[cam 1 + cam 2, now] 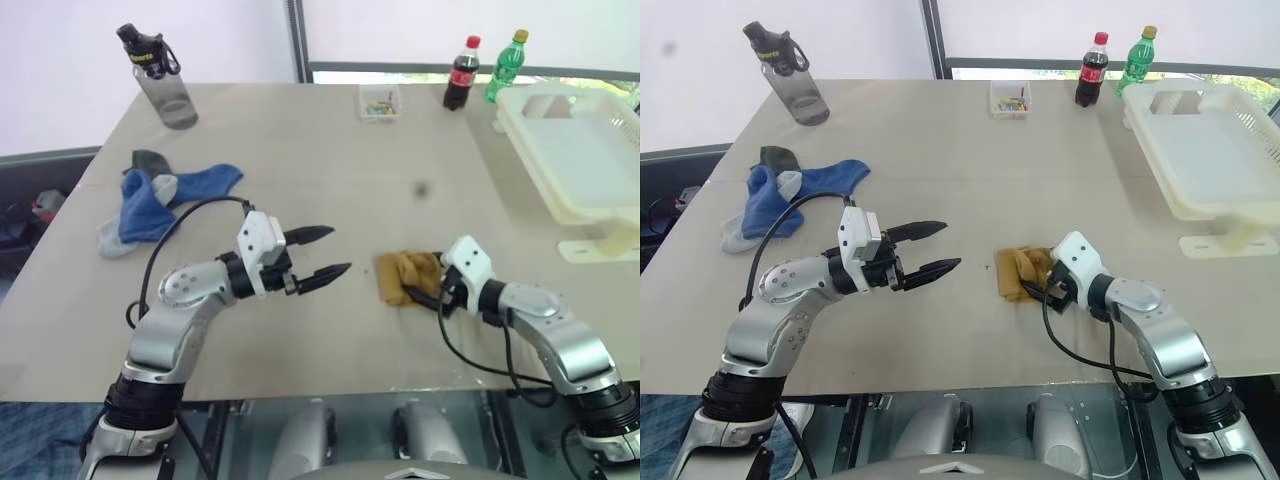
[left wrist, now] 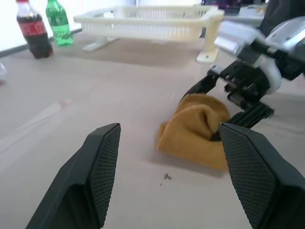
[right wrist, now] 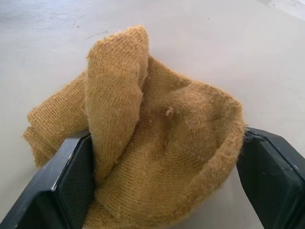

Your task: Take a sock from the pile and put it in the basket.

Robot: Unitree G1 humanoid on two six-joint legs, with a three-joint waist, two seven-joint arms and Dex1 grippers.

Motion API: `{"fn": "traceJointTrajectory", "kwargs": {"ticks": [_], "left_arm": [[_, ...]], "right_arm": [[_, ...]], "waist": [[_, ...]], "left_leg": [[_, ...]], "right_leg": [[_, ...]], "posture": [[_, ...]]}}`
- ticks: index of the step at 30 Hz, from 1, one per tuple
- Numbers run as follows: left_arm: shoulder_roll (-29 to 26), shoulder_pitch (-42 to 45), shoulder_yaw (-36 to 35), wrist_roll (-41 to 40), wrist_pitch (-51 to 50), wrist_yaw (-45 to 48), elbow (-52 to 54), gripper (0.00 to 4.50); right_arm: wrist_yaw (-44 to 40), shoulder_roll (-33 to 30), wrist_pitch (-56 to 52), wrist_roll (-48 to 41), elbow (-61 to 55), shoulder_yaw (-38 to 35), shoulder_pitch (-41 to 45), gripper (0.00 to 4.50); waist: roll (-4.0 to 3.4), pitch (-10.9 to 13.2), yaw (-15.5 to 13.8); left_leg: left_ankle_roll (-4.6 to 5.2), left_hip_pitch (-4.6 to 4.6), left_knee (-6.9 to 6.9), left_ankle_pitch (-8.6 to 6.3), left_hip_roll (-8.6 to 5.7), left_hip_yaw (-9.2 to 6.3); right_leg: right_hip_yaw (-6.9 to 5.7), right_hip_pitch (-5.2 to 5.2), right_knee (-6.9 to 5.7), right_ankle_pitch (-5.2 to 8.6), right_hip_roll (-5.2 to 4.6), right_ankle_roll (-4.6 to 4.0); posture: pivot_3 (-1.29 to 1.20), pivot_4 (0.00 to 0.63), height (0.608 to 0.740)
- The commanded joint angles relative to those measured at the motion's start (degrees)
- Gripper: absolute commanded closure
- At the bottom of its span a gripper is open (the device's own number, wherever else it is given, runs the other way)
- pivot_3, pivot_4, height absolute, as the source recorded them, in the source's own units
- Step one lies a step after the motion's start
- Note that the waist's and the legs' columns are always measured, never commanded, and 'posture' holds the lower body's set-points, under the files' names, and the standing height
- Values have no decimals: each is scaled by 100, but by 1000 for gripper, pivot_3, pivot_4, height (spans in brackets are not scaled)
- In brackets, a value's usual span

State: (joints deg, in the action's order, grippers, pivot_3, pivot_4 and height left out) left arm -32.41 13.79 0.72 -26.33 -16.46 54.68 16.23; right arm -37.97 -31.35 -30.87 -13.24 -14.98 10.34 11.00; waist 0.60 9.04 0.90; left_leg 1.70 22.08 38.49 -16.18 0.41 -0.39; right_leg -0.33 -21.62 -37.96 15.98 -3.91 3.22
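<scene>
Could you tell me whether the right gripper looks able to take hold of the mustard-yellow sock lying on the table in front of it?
Probably yes: the right gripper already has its open fingers on either side of the yellow sock, and nothing lies between them.

The large shallow cream-white plastic basket runs off the picture's right edge. The small clear box holds coloured bits too small to identify. Behind the crumpled mustard-yellow knitted sock, the right gripper's fingertips seem largely hidden.
</scene>
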Motion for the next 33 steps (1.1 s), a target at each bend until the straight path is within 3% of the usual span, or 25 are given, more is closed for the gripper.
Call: {"fn": "traceJointTrajectory", "kwargs": {"ticks": [1,3,11,19,33], "left_arm": [[-82,-38,-66,-91,2,39,239,976],[-69,-42,-43,-59,-20,3,251,976],[-73,-77,-44,-94,-139,3,329,976],[-83,-85,-104,-120,-141,-8,367,976],[-26,-108,-70,-158,-97,-61,419,976]], "right_arm": [[-193,-10,-80,87,199,295,-204,332],[-266,18,-44,35,217,269,-196,845],[-353,41,-63,56,244,270,-162,4470],[-288,-99,-153,195,168,241,-137,4470],[-420,-235,-653,-500,-431,-395,-132,4470]], "waist": [[0,0,0],[0,0,-10],[1,-1,-13],[1,-1,-14],[2,5,-71]], "left_leg": [[0,0,-1,0,0,0],[0,0,-3,0,0,0],[0,-4,-2,0,-1,2],[0,-3,-3,0,0,2],[1,17,-3,-1,-8,-6]], "right_leg": [[0,0,1,0,0,0],[0,0,2,0,0,0],[1,1,-1,0,0,0],[1,1,0,0,0,0],[-9,-3,14,0,-10,0]], "posture": [[0,150,740],[0,150,740],[0,150,740],[0,150,740],[0,150,740]]}}
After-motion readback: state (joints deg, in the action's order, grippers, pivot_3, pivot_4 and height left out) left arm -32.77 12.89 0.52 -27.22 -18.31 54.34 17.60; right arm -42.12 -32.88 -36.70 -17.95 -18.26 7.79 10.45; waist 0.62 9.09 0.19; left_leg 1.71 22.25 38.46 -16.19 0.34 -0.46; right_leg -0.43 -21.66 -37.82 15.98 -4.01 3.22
